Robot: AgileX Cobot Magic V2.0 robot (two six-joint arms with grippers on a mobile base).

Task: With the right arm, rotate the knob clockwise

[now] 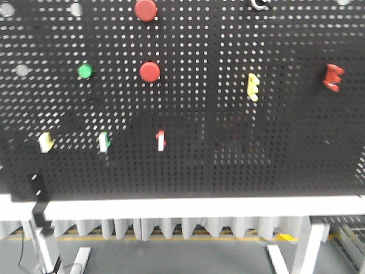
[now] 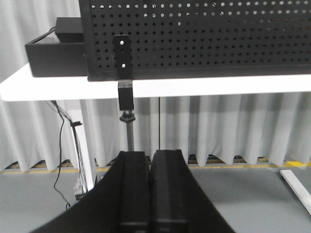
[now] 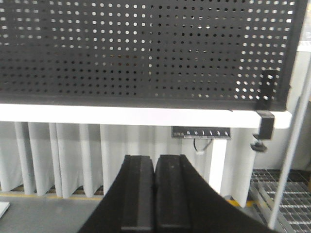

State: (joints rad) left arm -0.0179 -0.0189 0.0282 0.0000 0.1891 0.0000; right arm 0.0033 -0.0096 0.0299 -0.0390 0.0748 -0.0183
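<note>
Peeking past the top edge, knob (image 1: 259,3) cropped; left end effector (image 2: 150,160) and right end effector (image 3: 155,162) clenched.

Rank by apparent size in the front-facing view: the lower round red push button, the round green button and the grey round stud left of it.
1. Round red push button
2. Round green button
3. Grey round stud, slightly smaller than the green one
</note>
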